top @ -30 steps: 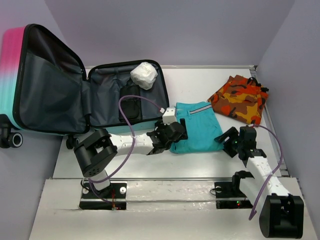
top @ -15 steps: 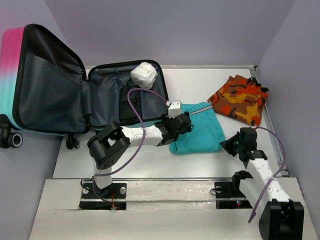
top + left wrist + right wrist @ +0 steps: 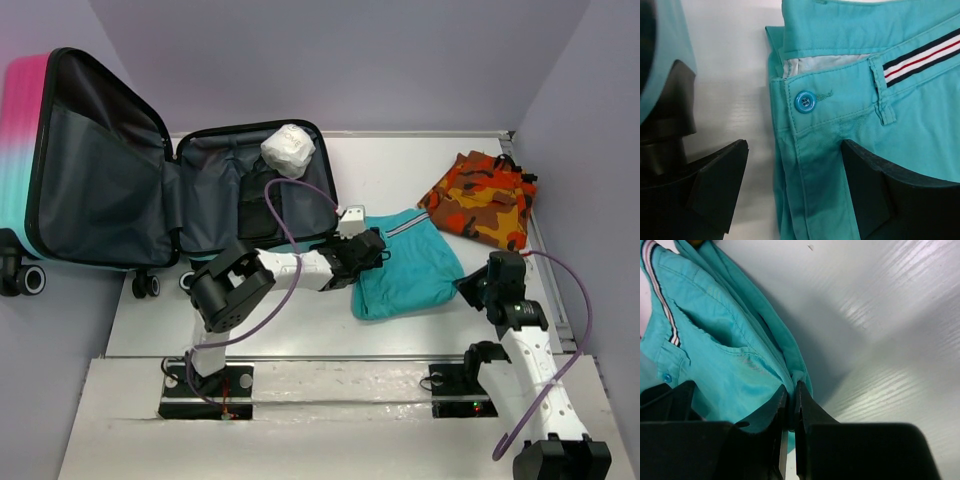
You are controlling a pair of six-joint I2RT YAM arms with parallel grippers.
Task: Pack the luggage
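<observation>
Lid-up luggage (image 3: 215,200) left of shorts (image 3: 410,275). Nearer it: left gripper (image 3: 362,250), jaws spread astride shorts' waistband. On shorts' right edge: right gripper (image 3: 468,290), clamped.

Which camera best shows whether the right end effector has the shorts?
Right wrist: the right end effector is shut on a fold of the teal shorts. Top external only shows it at their right edge; left wrist shows only the waistband and the open left end effector.
</observation>
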